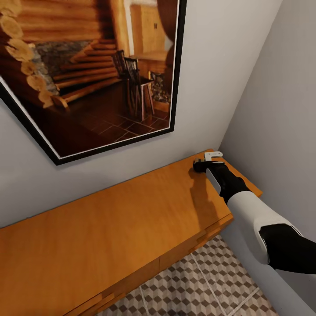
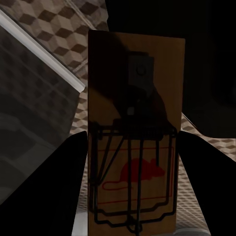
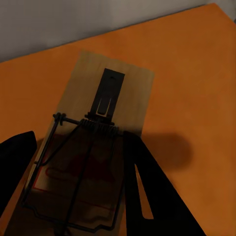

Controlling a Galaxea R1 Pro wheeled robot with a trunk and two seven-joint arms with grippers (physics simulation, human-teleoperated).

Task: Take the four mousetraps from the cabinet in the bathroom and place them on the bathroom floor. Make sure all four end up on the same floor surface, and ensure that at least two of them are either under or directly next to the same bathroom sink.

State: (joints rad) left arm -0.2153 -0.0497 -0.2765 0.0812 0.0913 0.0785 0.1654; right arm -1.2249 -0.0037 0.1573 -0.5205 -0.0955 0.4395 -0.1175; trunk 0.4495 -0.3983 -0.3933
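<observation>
left hand: grasping mousetrap | right hand: straddles cabinet-top mousetrap, grip unclear

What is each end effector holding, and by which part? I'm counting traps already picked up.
Left: a mousetrap, gripped by its long side edges. Right: around another mousetrap on the cabinet; grip unconfirmed.

My right arm reaches forward and down, white forearm into black wrist, with the right gripper at its far end, low and pointing away from me. In the right wrist view its 2 dark fingers stand apart, 1 on each side. In the left wrist view the left gripper shows 2 dark fingers spread to either side.
</observation>
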